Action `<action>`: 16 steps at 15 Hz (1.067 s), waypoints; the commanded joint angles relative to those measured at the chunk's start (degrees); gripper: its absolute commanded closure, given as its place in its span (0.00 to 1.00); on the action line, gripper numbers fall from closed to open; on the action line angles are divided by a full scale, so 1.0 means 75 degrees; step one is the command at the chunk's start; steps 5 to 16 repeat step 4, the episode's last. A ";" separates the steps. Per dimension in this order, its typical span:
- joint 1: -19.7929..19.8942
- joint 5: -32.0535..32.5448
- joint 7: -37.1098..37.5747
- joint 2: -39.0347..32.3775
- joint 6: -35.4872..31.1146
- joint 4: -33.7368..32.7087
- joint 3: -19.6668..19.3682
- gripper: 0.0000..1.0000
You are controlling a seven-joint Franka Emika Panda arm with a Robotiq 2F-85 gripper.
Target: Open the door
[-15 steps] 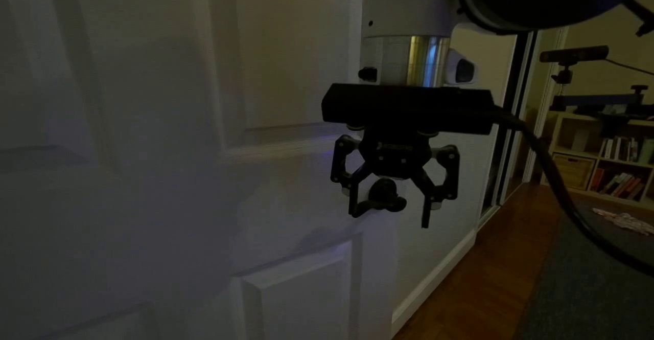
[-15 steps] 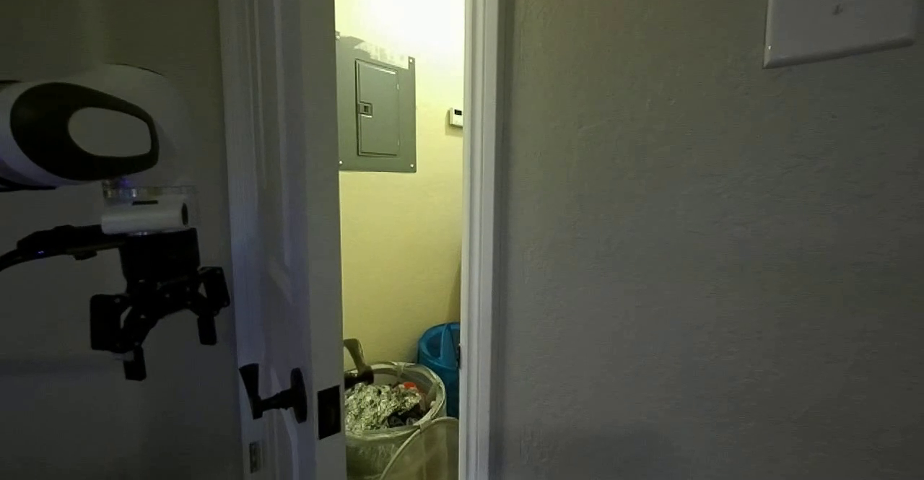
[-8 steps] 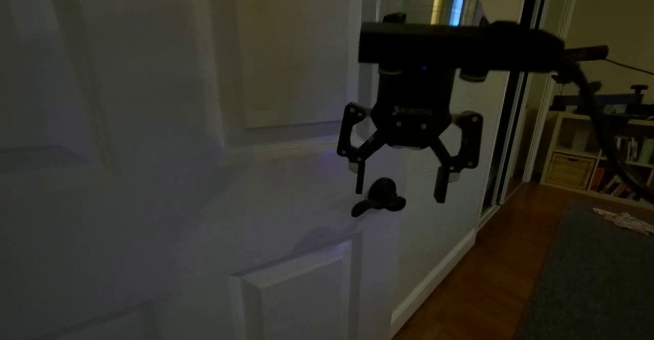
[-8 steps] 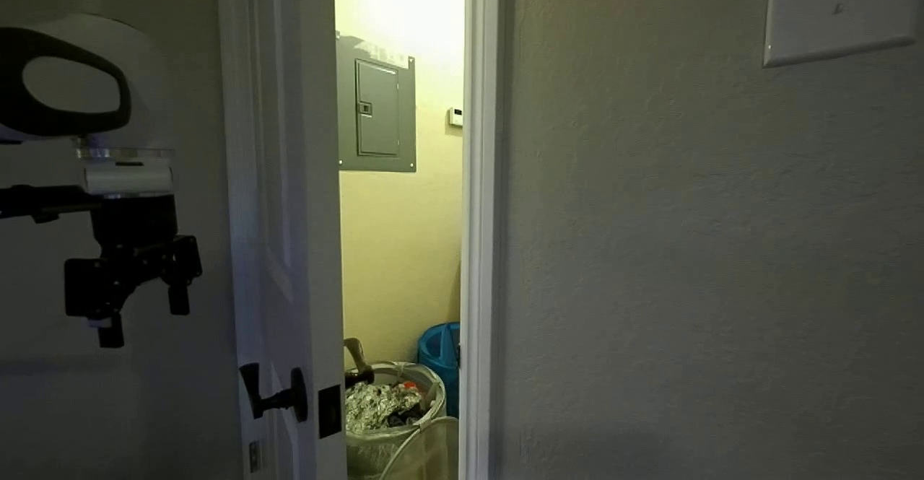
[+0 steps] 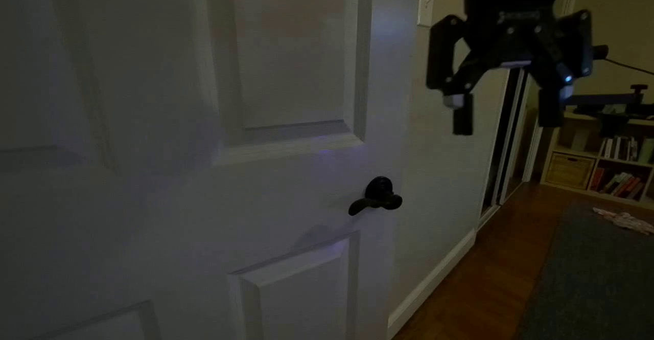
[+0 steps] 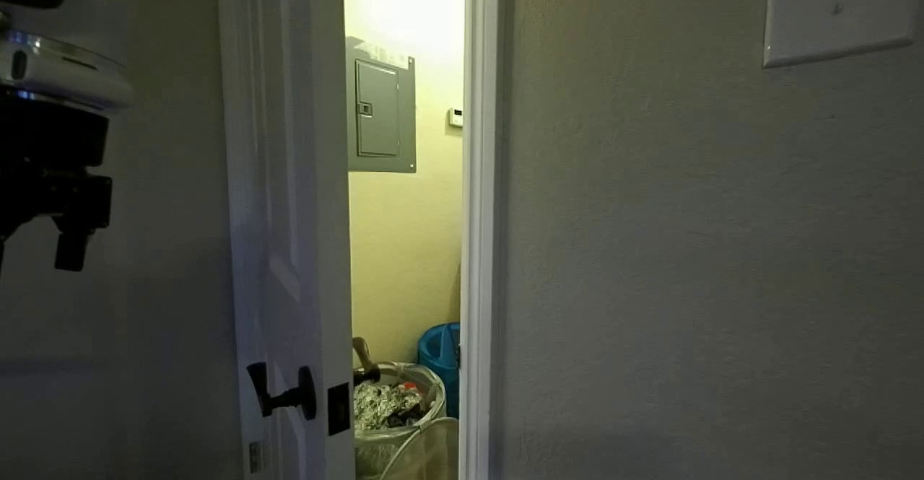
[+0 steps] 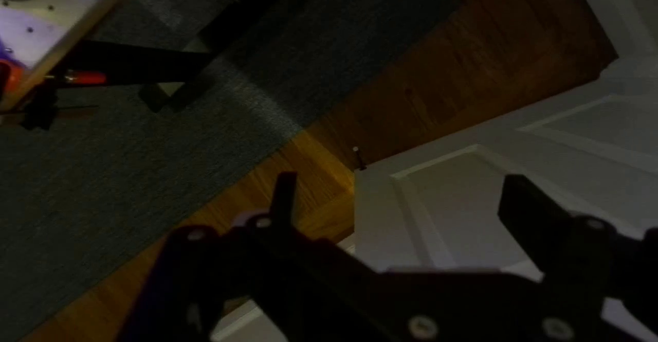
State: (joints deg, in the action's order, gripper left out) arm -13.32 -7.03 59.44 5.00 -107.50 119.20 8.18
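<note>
The white panelled door (image 5: 296,176) fills much of an exterior view. In an exterior view its edge (image 6: 328,213) stands away from the frame, so the door is partly open. Its black lever handle (image 5: 377,197) shows in both exterior views, also here (image 6: 285,397). My gripper (image 5: 506,120) hangs pointing down, above and apart from the handle, with its fingers spread and nothing between them. In an exterior view the gripper is partly cut off at the left edge. In the wrist view the open fingers (image 7: 400,193) stand over the lower door panels (image 7: 452,208) and floor; the handle is out of view.
Through the gap show a grey electrical panel (image 6: 382,105), a bin with foil (image 6: 393,404) and a blue bin (image 6: 440,357). The door frame (image 6: 480,213) and wall with a light switch (image 6: 839,11) are beside it. A shelf (image 5: 572,168) stands far back.
My gripper has risen and moved away from the handle, and has turned. The door has swung slightly towards its frame, narrowing the gap. The fingers stay spread.
</note>
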 commanded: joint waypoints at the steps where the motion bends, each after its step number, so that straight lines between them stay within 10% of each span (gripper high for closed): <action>1: 0.0240 -0.0157 -0.0116 0.1219 0.0929 0.0580 0.0125 0.00; 16: 0.0332 -0.0081 -0.0050 0.0965 0.0959 0.0232 0.0244 0.00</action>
